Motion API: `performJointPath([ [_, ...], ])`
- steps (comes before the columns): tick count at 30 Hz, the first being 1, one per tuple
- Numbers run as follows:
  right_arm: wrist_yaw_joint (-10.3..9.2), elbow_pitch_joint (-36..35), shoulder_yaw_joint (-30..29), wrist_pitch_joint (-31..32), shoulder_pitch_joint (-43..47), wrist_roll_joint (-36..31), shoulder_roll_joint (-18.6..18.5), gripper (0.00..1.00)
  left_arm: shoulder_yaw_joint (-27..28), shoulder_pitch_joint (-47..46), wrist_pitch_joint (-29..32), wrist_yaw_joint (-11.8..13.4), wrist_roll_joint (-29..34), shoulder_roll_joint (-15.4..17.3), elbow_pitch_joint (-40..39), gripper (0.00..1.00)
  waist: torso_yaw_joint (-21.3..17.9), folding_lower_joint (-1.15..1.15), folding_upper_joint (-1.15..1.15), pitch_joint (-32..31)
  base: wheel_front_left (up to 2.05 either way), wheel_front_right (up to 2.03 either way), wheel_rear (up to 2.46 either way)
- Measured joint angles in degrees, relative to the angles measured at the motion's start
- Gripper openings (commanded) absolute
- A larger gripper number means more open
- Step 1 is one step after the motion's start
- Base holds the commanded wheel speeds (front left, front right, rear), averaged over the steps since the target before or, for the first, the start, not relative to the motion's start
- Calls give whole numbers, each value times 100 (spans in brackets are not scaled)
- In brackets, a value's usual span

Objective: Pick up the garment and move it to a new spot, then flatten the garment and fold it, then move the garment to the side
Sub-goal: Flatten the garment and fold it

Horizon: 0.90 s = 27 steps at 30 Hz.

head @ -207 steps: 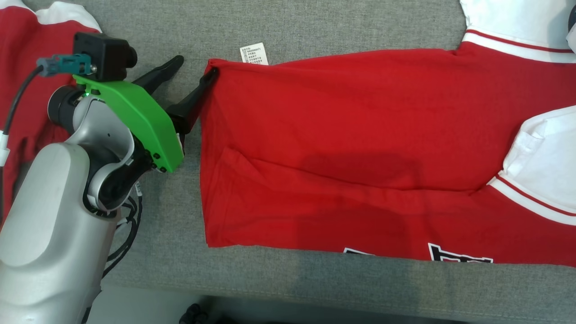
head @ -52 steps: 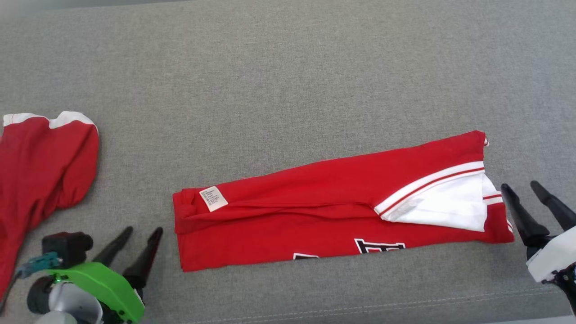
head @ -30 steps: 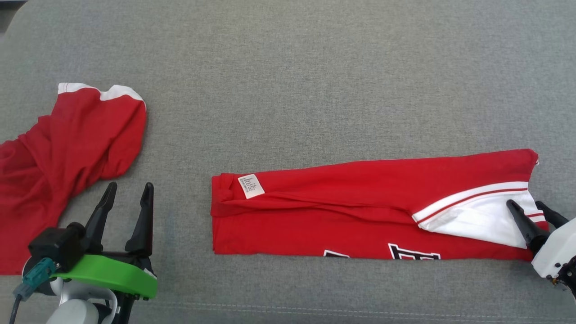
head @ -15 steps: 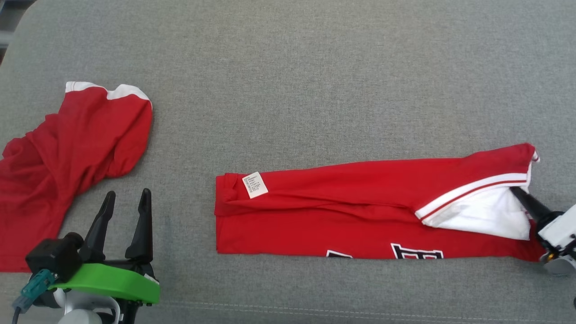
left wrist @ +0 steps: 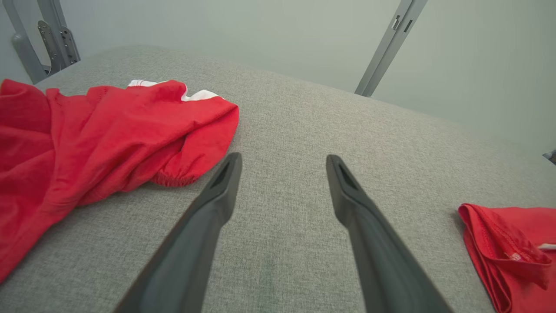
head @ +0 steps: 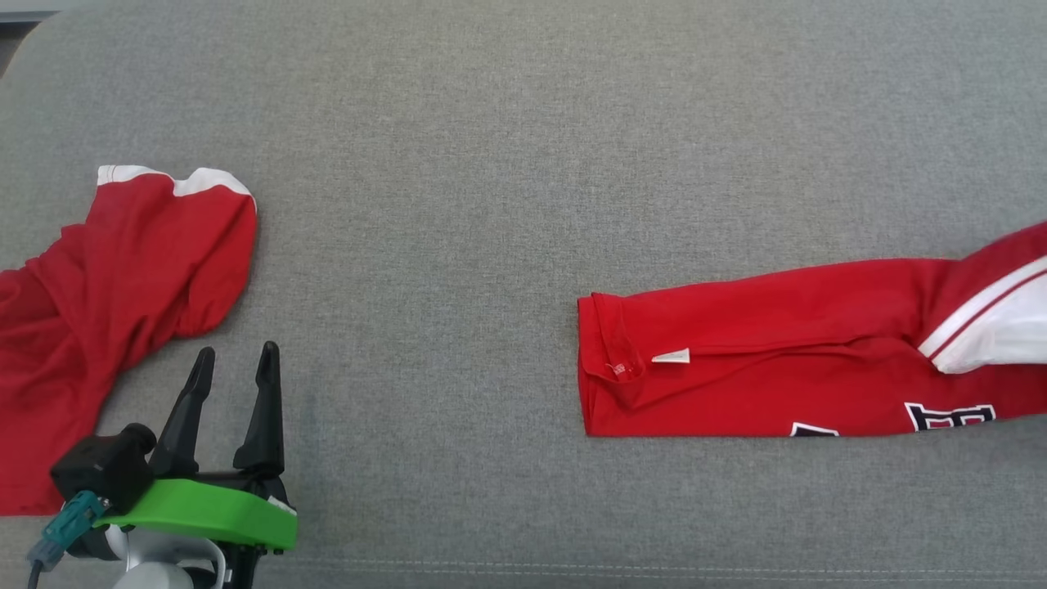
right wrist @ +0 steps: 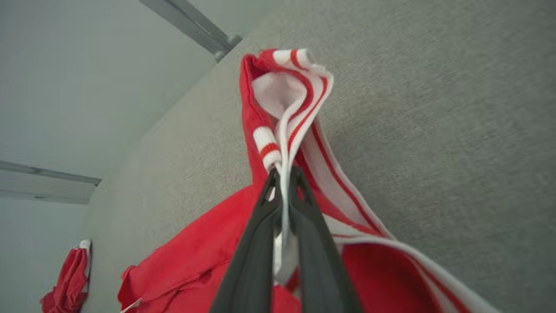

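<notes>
Two red-and-white knit garments on one grey woven tabletop (head: 491, 164): long folded garment (head: 777, 360) at right, striped end pinched in the right pincer (right wrist: 285, 171); crumpled garment (head: 123, 286) at left, near the spread left pincer (head: 236, 352).

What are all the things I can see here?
grey woven fabric surface: one, grey, under everything.
folded red cloth garment with white striped trim: one, red and white with black lettering, on the right.
small white care label: one, white, near that garment's left end.
crumpled red cloth garment with white trim: one, red and white, on the far left.
grey metal struts: several, grey, behind the surface.
left gripper: one, dark fingers on a green mount, open, lower left.
right gripper: one, dark fingers, shut on the folded garment's striped end.
</notes>
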Motion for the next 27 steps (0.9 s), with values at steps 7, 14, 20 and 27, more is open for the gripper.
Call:
performJointPath([
  [7, 222, -1928, 647, 690, -175, 211, 437, 0, -112, 1, 0, -16, 47, -33, 18, 100, -101, 0, 0, -87, 0, 0, 0],
  [14, 214, -2709, 1274, 651, -461, -199, 1237, 0, -321, -152, 12, -113, 198, -5, 191, 100, -36, 0, 0, -74, 0, 0, 0],
  [20, 187, -2657, 1945, 483, -728, -1047, 1871, 0, -415, -419, 69, -169, 202, -12, 221, 100, 84, 0, 0, 7, 0, 0, 0],
  [27, -26, -2297, 2597, 437, -988, -1904, 2299, 0, -436, -502, 137, -218, 202, -32, 385, 100, 243, 0, 0, 124, 0, 0, 0],
])
